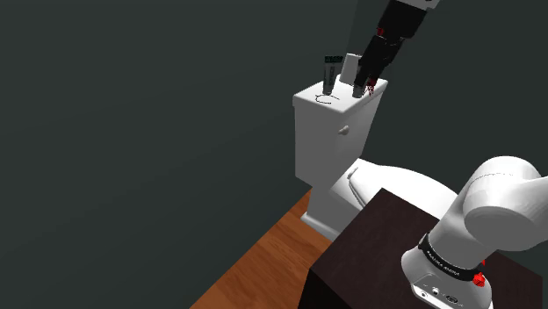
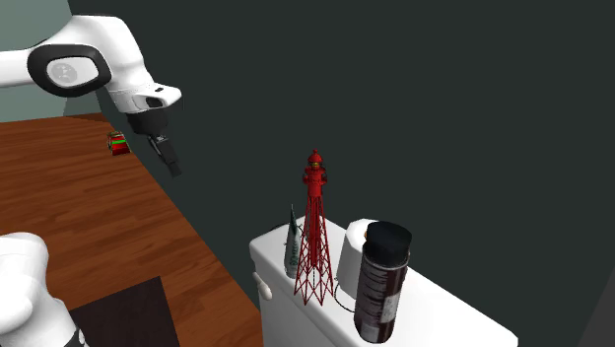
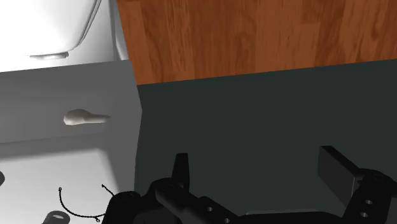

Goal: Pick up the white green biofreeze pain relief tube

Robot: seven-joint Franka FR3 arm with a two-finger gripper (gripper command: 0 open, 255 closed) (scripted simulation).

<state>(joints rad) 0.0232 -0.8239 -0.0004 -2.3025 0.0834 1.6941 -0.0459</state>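
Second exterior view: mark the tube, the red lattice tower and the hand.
tube (image 2: 292,252), second exterior view, lower body.
red lattice tower (image 2: 314,180), second exterior view, solid top section.
hand (image 2: 174,169), second exterior view, between fingertips.

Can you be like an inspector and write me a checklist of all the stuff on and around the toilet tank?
Surface: white tank lid, with a flush handle on the tank's front.
Job's thing: tube, whitish-grey with a dark green top end, standing upright on the lid, not held.
Clutter: red lattice tower, white object and dark canister with a black cap, all on the lid; small red and green thing on the floor.
Gripper: gripper open, in the air, holding nothing.
Cables: thin black wire curled on the lid.
Surroundings: wooden floor, dark wall, toilet bowl, dark stand.
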